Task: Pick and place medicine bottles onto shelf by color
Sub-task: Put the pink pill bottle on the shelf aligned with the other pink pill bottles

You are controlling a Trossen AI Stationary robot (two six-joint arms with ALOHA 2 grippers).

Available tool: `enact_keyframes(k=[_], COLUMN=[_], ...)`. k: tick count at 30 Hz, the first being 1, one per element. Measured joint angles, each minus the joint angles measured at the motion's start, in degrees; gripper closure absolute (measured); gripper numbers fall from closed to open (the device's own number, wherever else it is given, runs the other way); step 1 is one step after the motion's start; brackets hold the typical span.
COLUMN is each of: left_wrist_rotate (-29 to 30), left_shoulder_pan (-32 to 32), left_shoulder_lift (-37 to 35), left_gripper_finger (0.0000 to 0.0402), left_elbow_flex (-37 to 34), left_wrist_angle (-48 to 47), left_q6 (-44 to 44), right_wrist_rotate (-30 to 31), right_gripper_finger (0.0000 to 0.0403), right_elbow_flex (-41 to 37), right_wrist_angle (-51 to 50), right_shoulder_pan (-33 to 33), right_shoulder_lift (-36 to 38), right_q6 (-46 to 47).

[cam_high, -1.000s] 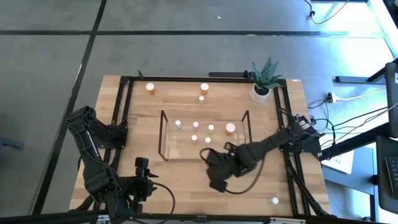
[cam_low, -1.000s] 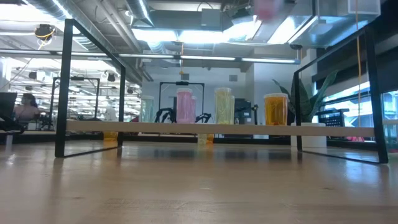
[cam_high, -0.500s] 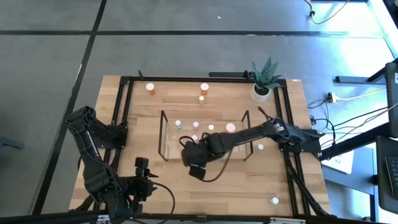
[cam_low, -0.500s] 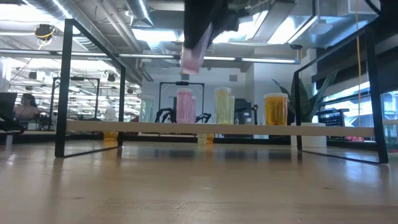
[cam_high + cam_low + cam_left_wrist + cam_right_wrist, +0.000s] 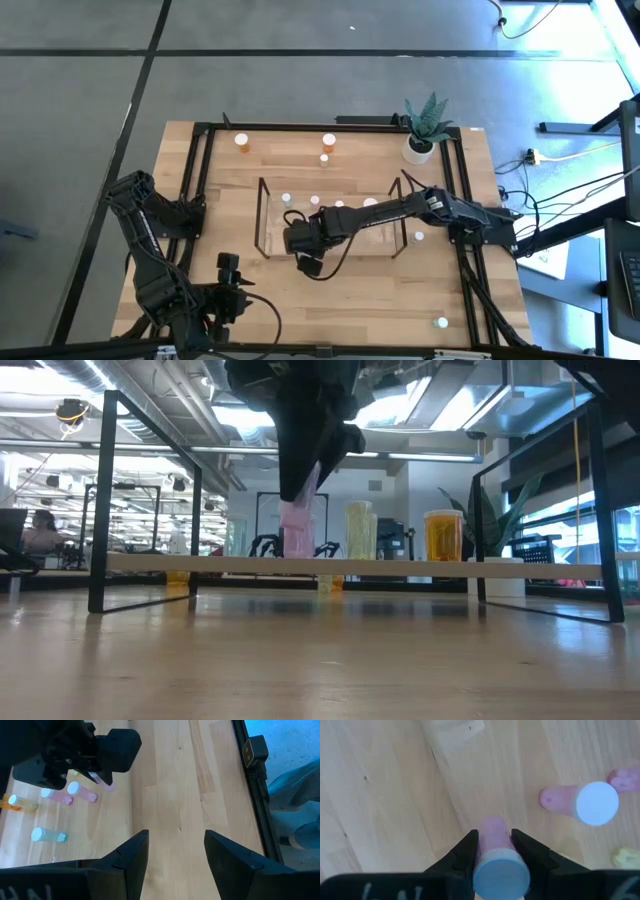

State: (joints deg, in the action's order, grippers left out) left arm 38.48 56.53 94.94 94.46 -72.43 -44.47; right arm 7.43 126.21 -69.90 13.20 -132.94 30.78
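Note:
My right gripper [image 5: 303,240] hangs over the left part of the clear shelf [image 5: 392,245], shut on a pink medicine bottle [image 5: 494,831] with a white cap. Other bottles stand on the shelf: two pink ones [image 5: 580,802] [image 5: 57,796], a greenish one [image 5: 359,530] and an orange one [image 5: 443,535]. More bottles stand on the table: orange ones [image 5: 242,141] [image 5: 328,141] at the far side and small ones [image 5: 418,236] [image 5: 441,322] at the right. My left gripper [image 5: 175,850] waits open at the near left of the table. My right gripper pinches the pink bottle between its two fingers [image 5: 467,851], on the bottle's sides just below the cap [image 5: 501,872]. The fingers come from above, pointing down. The bottle hangs upright below them over the shelf; in the low view its lower end blends with a pink bottle behind it.
A potted plant [image 5: 425,130] in a white pot stands at the far right corner. Black frame rails [image 5: 200,170] run along the table's sides. Bare wood [image 5: 350,300] lies between the shelf and the near edge.
My right gripper has carried the pink bottle from in front of the shelf toward the table's left and far edges, and down, so it now hangs low over the shelf's left part. The bottle has stayed upright in the hold.

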Motion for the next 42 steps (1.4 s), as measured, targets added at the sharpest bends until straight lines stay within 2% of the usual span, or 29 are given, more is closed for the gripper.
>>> enact_keyframes(k=[17, 24, 30, 42], left_wrist_rotate=[-0.02, -0.04, -0.04, -0.04], left_shoulder_pan=[0.00, 0.00, 0.00, 0.00], left_shoulder_lift=[0.00, 0.00, 0.00, 0.00], left_gripper_finger=[0.0216, 0.0216, 0.0216, 0.0216], left_elbow_flex=[-0.01, -0.01, -0.01, 0.00], left_wrist_angle=[0.01, 0.01, 0.01, 0.01], left_q6=[-0.15, -0.13, -0.15, -0.15], right_wrist_rotate=[-0.18, -4.48, -4.53, -4.51], right_gripper_finger=[0.0296, 0.0296, 0.0296, 0.0262], right_elbow_flex=[-0.04, -0.02, -0.04, -0.04], right_wrist_angle=[2.21, 2.59, 2.76, 2.81], right_shoulder_pan=[-0.07, -0.67, -1.14, -1.40], right_shoulder_lift=[-2.41, -2.50, -2.50, -2.50], right_q6=[-1.19, -1.30, -1.30, -1.11])
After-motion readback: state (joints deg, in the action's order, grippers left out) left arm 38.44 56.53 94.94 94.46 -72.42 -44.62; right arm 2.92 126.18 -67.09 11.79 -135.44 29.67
